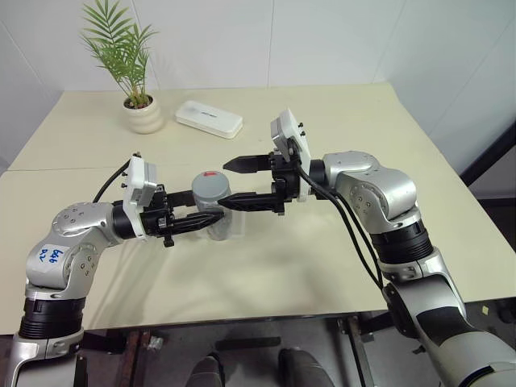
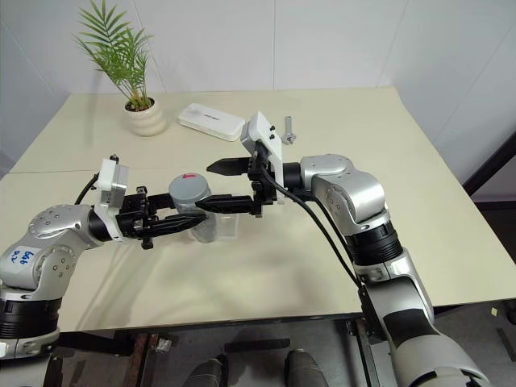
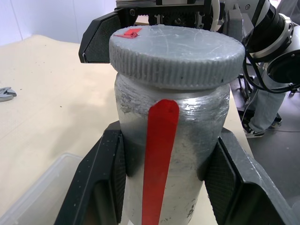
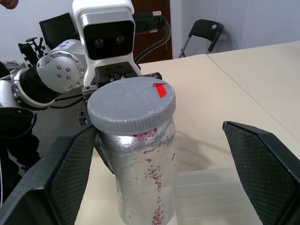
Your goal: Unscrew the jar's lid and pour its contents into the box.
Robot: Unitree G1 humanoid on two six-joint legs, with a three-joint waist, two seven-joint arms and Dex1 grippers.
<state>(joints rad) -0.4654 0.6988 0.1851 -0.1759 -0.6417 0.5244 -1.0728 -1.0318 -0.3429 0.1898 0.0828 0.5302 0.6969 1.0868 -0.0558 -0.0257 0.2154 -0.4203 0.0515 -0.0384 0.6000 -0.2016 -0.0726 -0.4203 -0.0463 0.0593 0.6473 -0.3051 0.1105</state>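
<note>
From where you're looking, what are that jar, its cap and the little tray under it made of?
The jar looks like silvery metal or foil-wrapped: dull, scuffed sheen, with a red strip down its side. The lid seems matte grey plastic, its edge finely ribbed for gripping. The box appears to be clear, glossy plastic, since the tabletop shows through it.

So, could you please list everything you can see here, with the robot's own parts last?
Silver metallic jar with red strip: one, held above the table.
Grey ribbed round lid: one, on the jar.
Clear plastic box: one, on the table below the jar.
Green palm in cream pot: one, far left of the table.
White oblong case: one, beside the pot.
Metal wrench: one, far side of the table.
Beige table: one.
Left end effector: black, shut on the jar.
Right end effector: black, open, fingers either side of the lid.
</note>
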